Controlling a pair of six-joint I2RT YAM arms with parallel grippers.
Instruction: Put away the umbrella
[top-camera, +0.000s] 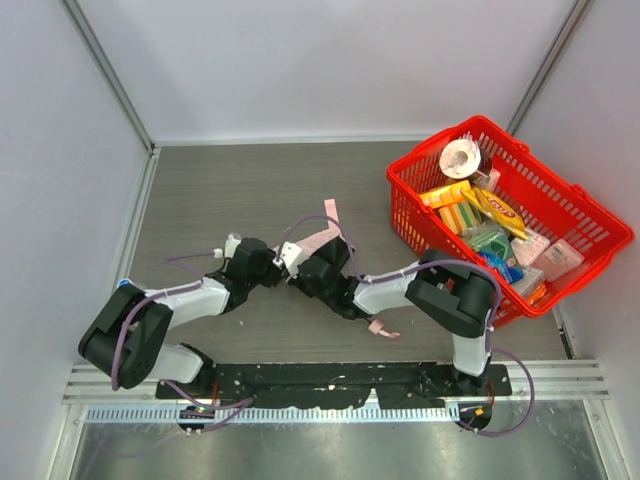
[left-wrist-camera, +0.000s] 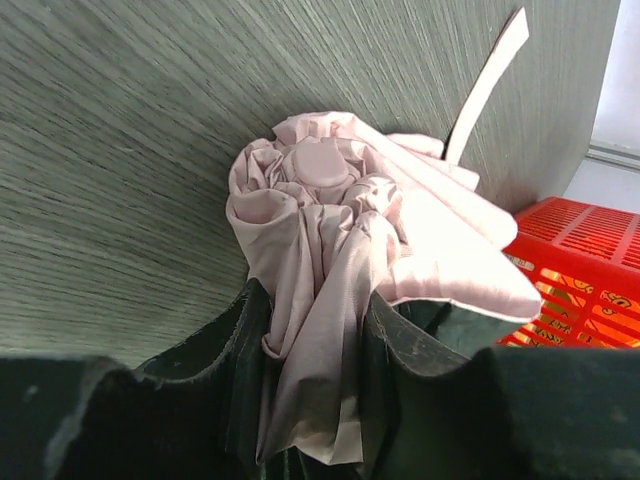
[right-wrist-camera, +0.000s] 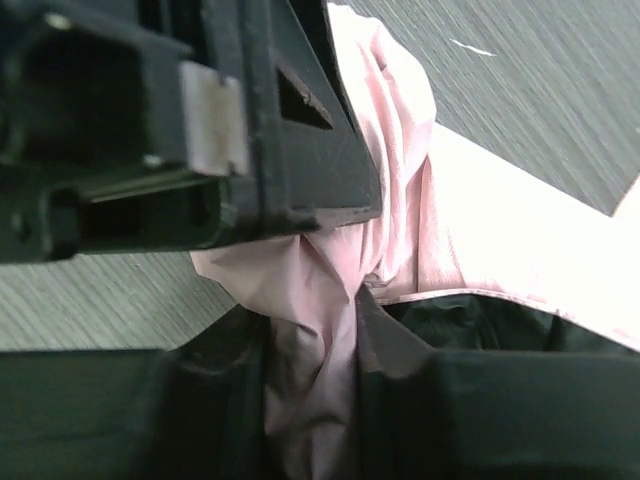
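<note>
The pale pink umbrella (top-camera: 318, 238) is folded and bunched between the two arms at mid-table. In the left wrist view its gathered fabric (left-wrist-camera: 330, 220) shows the round cap at the top, and a closing strap (left-wrist-camera: 490, 80) sticks up. My left gripper (left-wrist-camera: 315, 310) is shut on a fold of this fabric. My right gripper (right-wrist-camera: 310, 322) is shut on the fabric (right-wrist-camera: 400, 200) from the other side, right beneath the left gripper's body (right-wrist-camera: 200, 120). From above, the left gripper (top-camera: 285, 262) and the right gripper (top-camera: 306, 272) meet at the bundle. A small pink piece (top-camera: 381, 328) lies by the right arm. The shaft is hidden.
A red plastic basket (top-camera: 410, 215) filled with packets and a roll of tape stands at the right, close to the right arm; its rim (left-wrist-camera: 580, 270) also shows in the left wrist view. White walls close the table on the left, back and right.
</note>
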